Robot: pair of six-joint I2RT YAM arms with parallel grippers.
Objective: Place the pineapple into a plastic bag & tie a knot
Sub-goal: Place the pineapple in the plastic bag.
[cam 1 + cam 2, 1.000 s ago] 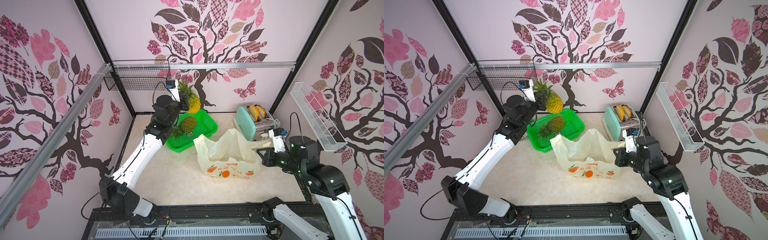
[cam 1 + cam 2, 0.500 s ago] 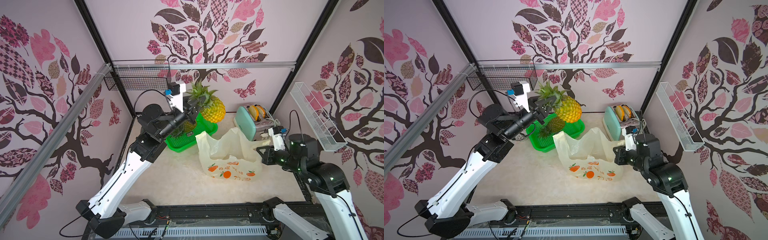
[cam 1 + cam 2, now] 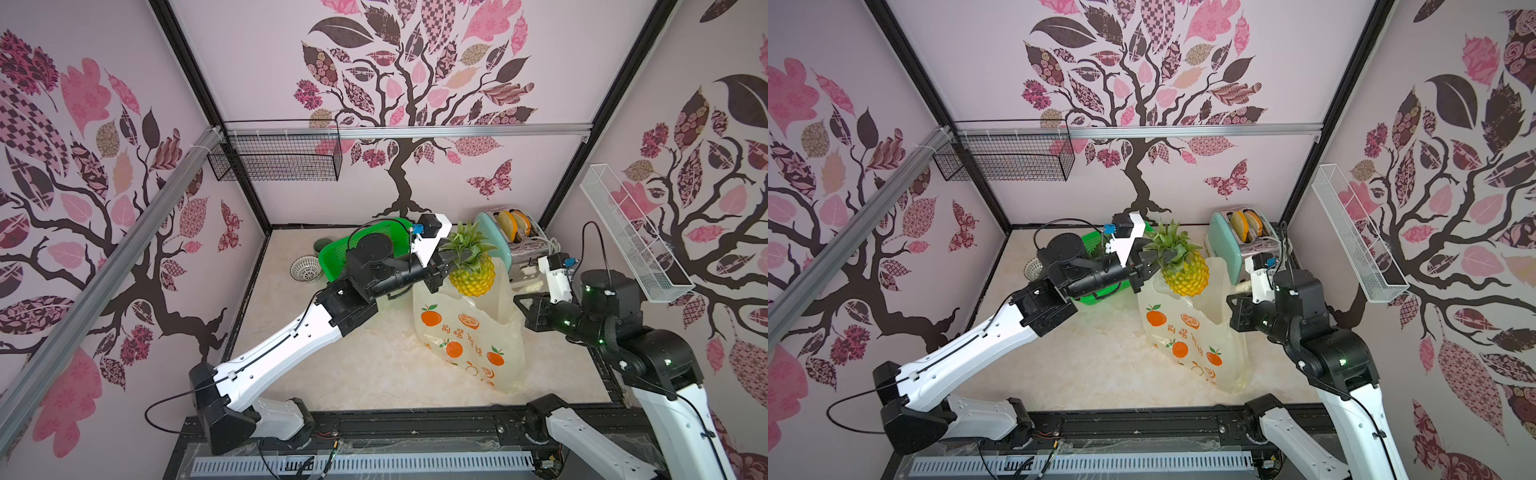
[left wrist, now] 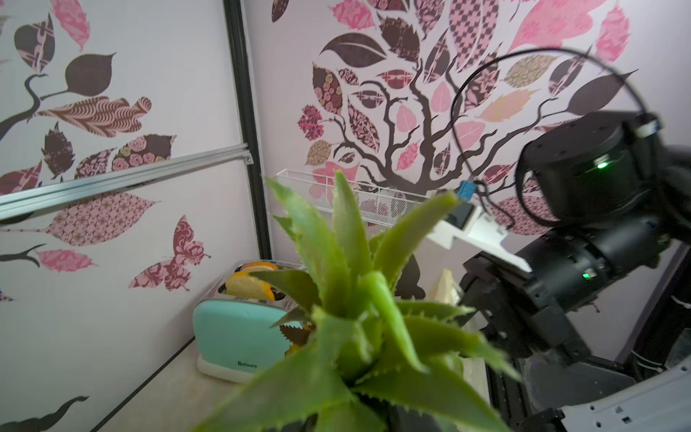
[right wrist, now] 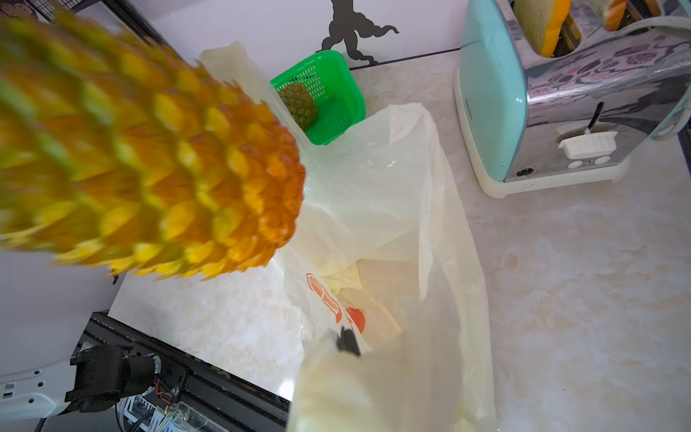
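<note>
On marble tabletop (image 3: 353, 374), plastic bag (image 3: 465, 332) open; left gripper (image 3: 451, 266) clamps pineapple (image 3: 473, 276) crown over its mouth, right gripper (image 3: 524, 305) pinched tight on its rim. At 11 o'clock, green basket (image 3: 332, 259) holds second pineapple (image 5: 298, 104).

I see the pineapple (image 5: 149, 149) blurred and cropped in the right wrist view, where the plastic bag (image 5: 411, 168) veils most of my right gripper (image 5: 347, 341).

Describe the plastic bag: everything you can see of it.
The plastic bag is thin, translucent pale yellow film printed with oranges and orange Chinese characters. It stands crumpled on the marbled tabletop, mouth open upward. The right gripper is shut on its rim, holding it up; one handle stands raised on the opposite side. The pineapple, held by the left gripper, hangs over the mouth; contact is unclear.
</note>
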